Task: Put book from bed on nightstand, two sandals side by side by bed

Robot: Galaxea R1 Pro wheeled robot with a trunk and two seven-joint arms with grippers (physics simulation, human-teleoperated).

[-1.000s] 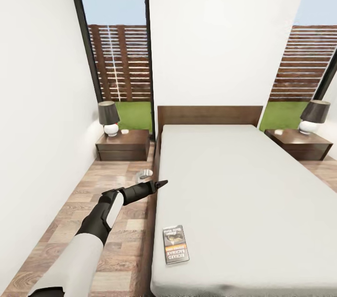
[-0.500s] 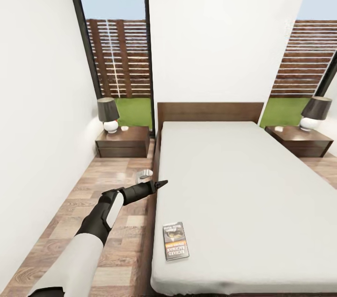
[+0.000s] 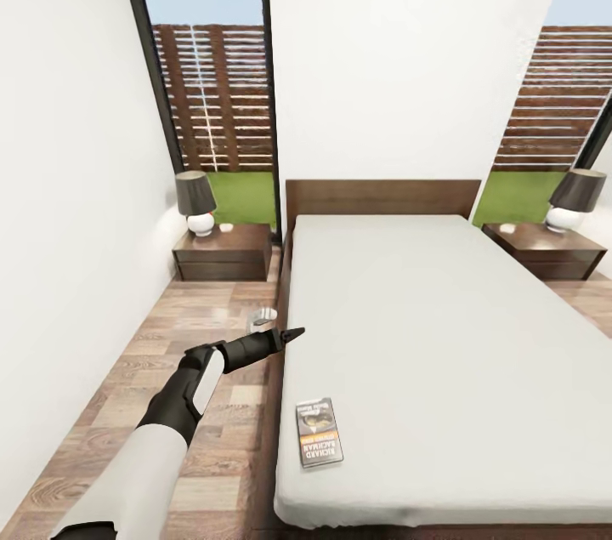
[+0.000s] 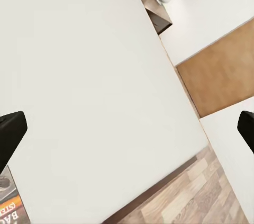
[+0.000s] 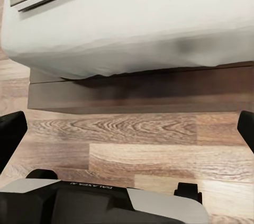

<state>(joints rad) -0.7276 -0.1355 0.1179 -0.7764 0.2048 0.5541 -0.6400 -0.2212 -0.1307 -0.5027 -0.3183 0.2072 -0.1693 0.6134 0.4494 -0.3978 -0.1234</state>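
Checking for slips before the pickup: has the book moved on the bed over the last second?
No. The book lies at the same spot near the bed's near left corner; the whole view shifted, so the camera moved.

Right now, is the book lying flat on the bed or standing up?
Lying flat: the book rests cover-up on the mattress of the bed, near its foot corner.

Bright even daylight from the two tall windows (image 3: 217, 81) flanking the bed (image 3: 442, 353), flat white walls without glare, soft dark shadow under the mattress edge, wide-angle stretch toward the corners, slightly soft render, book (image 3: 319, 433) lettering blurred
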